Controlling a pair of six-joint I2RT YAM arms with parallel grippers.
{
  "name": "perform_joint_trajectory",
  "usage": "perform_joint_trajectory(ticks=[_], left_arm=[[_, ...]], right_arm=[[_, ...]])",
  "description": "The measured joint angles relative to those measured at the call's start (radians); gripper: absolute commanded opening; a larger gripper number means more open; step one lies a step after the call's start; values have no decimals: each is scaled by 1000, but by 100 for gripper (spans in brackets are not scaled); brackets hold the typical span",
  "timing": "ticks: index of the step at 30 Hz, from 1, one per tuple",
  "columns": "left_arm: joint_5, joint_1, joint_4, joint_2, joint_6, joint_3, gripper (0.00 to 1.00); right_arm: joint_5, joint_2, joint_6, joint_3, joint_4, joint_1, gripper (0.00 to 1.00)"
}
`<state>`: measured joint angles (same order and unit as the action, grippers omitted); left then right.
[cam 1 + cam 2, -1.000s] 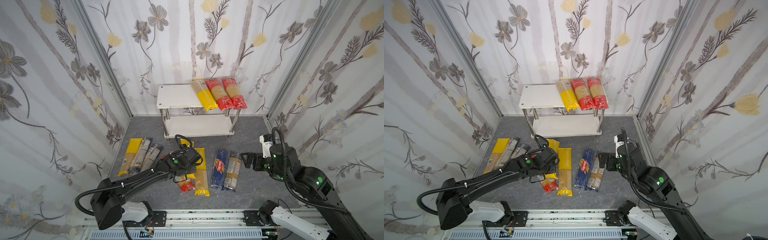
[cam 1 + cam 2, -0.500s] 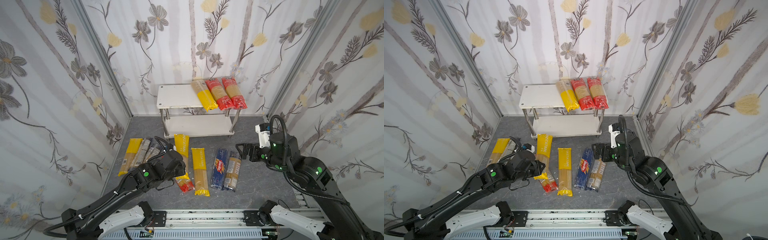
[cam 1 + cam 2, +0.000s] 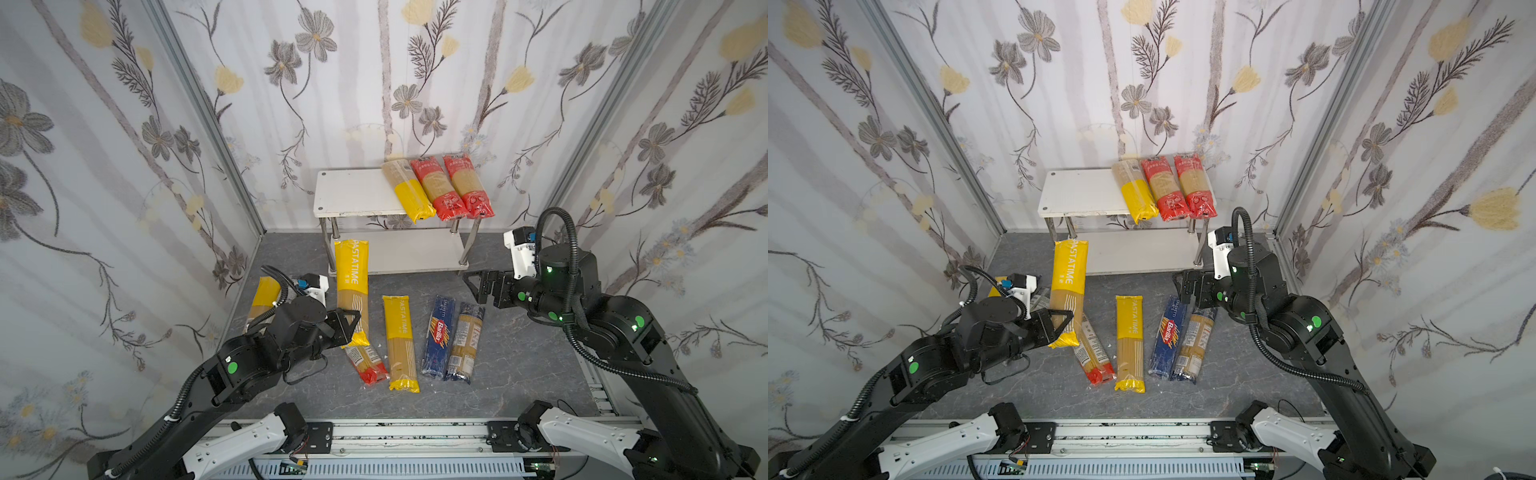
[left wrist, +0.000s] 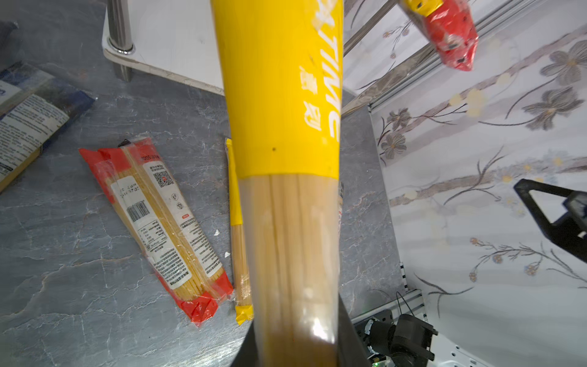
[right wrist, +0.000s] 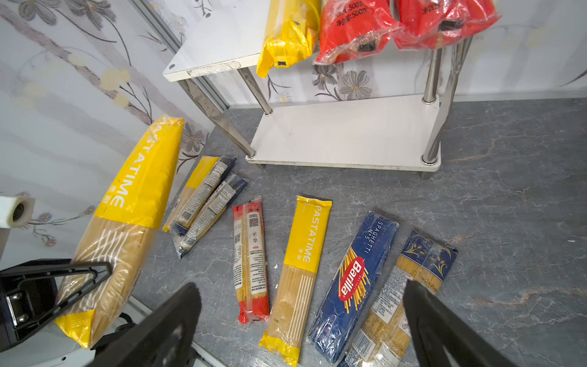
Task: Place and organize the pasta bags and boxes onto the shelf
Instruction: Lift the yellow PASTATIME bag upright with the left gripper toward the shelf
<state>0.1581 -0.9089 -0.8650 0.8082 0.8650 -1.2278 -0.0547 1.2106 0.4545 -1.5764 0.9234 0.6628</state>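
Three bags lie side by side on the right half of the top board of the shelf [image 3: 353, 194], their near ends overhanging its front edge: a yellow-ended bag [image 3: 409, 195], a middle red bag [image 3: 440, 189] and an outer red bag [image 3: 467, 185].

The left fingers [image 5: 101, 267] are clamped on the clear lower part of a Pastatime bag [image 3: 352, 286]; the bag is held off the tabletop [image 3: 519, 353], tilted up, its yellow end pointing at the shelf's left front leg.

The right fingers [image 5: 171, 317] stand wide apart with nothing between them, in the air near the shelf's right front leg, above the far ends of the Barilla box [image 3: 438, 332] and the blue-ended bag [image 3: 465, 340]; those two lie touching along their long sides.

Left of the box, apart from it, lies a second Pastatime bag [image 3: 399, 340]; a red-ended bag [image 3: 368, 363] lies slanted beside it, its far end under the held bag in both top views.

By the left wall a flat yellow bag [image 5: 190, 187] and two dark-ended bags [image 5: 206, 190] [image 5: 216, 209] lie packed together; the left arm hides most of them in both top views.
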Motion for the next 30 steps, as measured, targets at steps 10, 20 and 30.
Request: perform_joint_trajectory(ticks=[10,20,30], left_arm=[[88,50,-76,298,-107,-467,0],[-3,338,-126,706,-249,-835,0],[-192,465,-138,1130,-327,-1227,0]], right_arm=[[22,67,-42,-106,-23,-5,100],[21,92,-94,-180,-30,-78,100],[18,88,-124,-179,-30,-159,100]])
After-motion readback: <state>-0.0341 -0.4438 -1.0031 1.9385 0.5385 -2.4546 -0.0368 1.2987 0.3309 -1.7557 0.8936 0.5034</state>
